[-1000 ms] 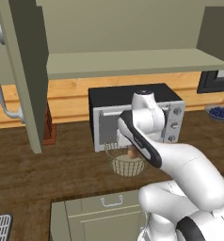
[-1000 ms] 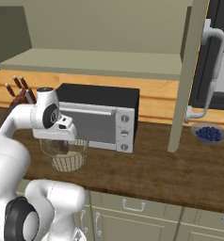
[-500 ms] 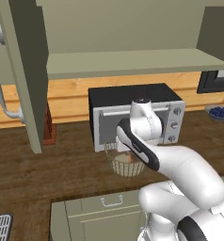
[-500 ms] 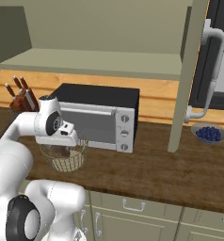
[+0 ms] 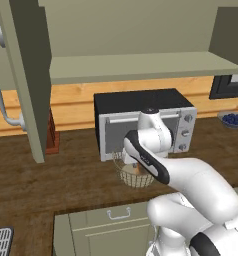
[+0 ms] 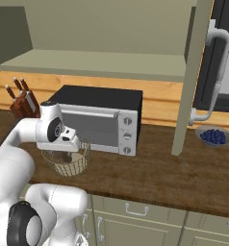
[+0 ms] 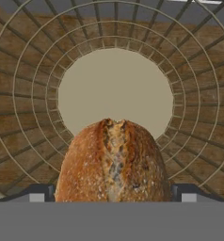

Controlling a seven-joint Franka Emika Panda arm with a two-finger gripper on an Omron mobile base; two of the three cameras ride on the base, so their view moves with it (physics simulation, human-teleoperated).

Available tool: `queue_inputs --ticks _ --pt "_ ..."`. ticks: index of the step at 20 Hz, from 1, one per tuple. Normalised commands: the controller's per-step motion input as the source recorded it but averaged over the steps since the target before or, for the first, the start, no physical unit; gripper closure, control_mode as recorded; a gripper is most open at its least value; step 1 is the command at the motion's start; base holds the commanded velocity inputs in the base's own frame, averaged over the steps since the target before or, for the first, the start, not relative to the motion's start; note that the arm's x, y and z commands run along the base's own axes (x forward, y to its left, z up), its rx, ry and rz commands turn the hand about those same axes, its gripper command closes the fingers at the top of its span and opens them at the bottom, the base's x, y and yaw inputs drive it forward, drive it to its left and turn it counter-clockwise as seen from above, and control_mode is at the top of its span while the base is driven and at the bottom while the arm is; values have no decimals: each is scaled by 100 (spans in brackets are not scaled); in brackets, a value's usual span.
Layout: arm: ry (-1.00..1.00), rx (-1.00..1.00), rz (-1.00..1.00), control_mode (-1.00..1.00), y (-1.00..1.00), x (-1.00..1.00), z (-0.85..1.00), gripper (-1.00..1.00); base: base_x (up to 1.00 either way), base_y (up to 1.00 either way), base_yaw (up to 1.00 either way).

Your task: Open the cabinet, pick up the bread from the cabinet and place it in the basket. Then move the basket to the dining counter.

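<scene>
Hand view: gripper [image 7: 113,195] looks straight down into the basket [image 7: 29,89], jaws spread wide. The bread [image 7: 113,162] sits between the two finger tips [image 7: 38,194], loaf flanks close to each tip; whether the pads actually touch the crust cannot be told. Below the loaf, the tan disc base of the basket shows, with the wire mesh ringing it on all sides.

Left base view: hand is lowered into the basket [image 5: 136,177] mouth, and a bit of golden-brown bread [image 5: 136,170] is visible through the wire beneath the wrist. Basket stands on the dark wooden worktop [image 5: 51,180].

Right base view: basket [image 6: 67,162] directly under the hand, resting on the worktop [image 6: 184,178].

Just behind the gripper: toaster oven [image 6: 104,122], black top, silver front, touching nothing of the basket that can be seen. Beyond and left of it, a knife block [image 6: 21,102]. Above and behind, the cabinet [image 6: 196,72] stands open, its lower shelf bare. Farther off to the right, a bowl of blueberries [image 6: 213,137] on the worktop.
</scene>
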Motion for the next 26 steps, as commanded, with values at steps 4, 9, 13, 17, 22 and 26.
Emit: queue_inputs --ticks 4,9,13,17,22,26 --pt "-1 0 0 -100 -1 13 0 -100 0 0 0" --pt "-1 0 0 -100 -5 31 0 -100 0 0 0" --pt "0 0 0 -100 -5 21 2 -100 0 0 0" --pt "0 0 0 -100 0 13 7 -100 0 0 0" --pt "0 0 0 -100 0 22 0 -100 0 0 0" --pt "0 0 0 -100 0 23 0 -100 0 0 0"
